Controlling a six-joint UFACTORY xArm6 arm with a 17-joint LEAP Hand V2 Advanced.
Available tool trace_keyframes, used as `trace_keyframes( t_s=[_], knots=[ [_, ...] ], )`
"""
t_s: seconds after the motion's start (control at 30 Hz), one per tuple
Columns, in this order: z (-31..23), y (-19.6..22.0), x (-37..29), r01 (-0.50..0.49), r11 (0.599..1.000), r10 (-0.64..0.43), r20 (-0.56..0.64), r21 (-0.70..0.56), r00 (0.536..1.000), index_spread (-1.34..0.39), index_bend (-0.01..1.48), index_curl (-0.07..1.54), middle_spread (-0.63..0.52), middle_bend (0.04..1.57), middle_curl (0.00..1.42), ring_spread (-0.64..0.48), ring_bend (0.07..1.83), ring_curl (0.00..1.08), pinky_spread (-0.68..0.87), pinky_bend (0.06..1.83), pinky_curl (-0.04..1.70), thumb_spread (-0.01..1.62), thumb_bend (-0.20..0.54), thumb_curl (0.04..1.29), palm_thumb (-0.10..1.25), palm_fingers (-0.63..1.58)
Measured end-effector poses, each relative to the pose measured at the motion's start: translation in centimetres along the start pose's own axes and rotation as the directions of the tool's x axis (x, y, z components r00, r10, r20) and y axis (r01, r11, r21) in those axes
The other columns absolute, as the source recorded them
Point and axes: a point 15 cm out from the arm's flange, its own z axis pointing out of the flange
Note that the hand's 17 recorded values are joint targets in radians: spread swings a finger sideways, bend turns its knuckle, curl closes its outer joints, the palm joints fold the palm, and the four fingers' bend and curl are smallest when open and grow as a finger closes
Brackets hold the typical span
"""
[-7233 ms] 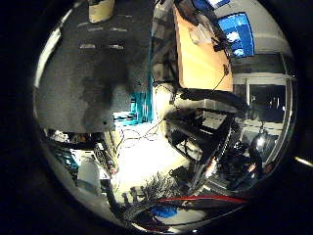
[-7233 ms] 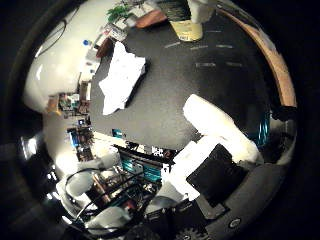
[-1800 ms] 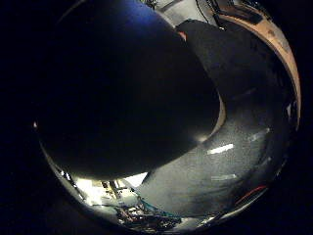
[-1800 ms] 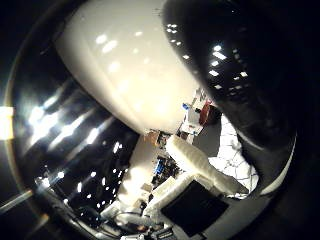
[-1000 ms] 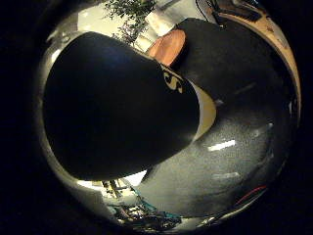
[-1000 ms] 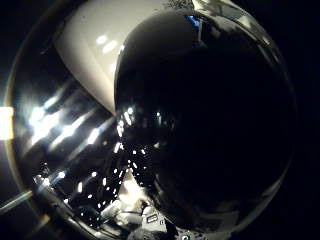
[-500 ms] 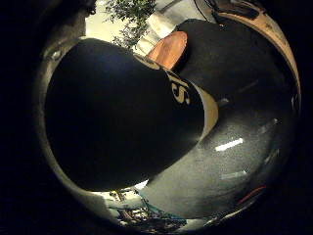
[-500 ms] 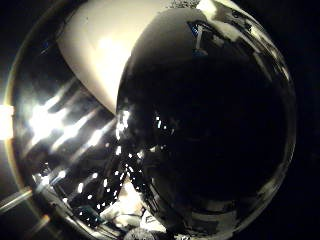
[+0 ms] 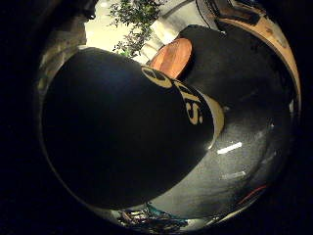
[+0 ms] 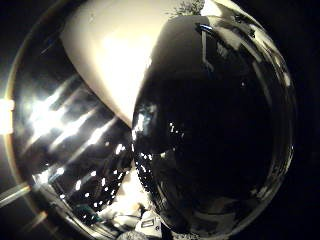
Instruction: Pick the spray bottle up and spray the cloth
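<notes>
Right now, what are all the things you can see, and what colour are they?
Spray bottle: one, dark body with yellow lettering and a pale yellowish end, very close to the palm, filling much of both palm views.
Table: one, dark speckled top with a wooden edge, under the bottle.
Round wooden thing: one, orange-brown, beside the table past the bottle; I cannot tell what it is.
Plant: one, green and leafy, in the room beyond the table.
Cloth: none showing in either view.
Hand: I cannot make out any part of it for sure.
</notes>
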Motion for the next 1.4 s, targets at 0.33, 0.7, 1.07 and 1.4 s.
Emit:
trace_keyframes(
  t_s=[0.33, 0.7, 1.07, 1.4],
  knots=[
    [0.2, -0.1, -3.1, 0.019, 1.0, -0.019, 0.001, -0.019, 1.0, -0.5, 1.02, 1.22, -0.38, 1.24, 1.23, -0.28, 1.6, 0.91, -0.24, 1.43, 1.16, 1.09, -0.016, 0.5, 0.94, 0.51],
    [2.4, 3.3, -9.4, -0.108, 0.978, 0.116, 0.036, -0.18, 0.993, -0.47, 1.05, 1.19, -0.37, 1.25, 1.23, -0.28, 1.59, 0.93, -0.23, 1.44, 1.21, 1.08, -0.016, 0.51, 0.93, 0.54],
    [3.1, 8.9, -16.8, -0.248, 0.854, 0.271, -0.015, -0.458, 0.962, -0.45, 1.07, 1.17, -0.36, 1.25, 1.23, -0.29, 1.56, 0.95, -0.22, 1.45, 1.21, 1.08, -0.018, 0.52, 0.91, 0.57],
    [2.4, 9.4, -20.8, -0.33, 0.727, 0.366, -0.067, -0.602, 0.928, -0.44, 1.07, 1.16, -0.36, 1.24, 1.23, -0.29, 1.55, 0.96, -0.2, 1.47, 1.2, 1.08, -0.018, 0.52, 0.89, 0.6]
  ],
)
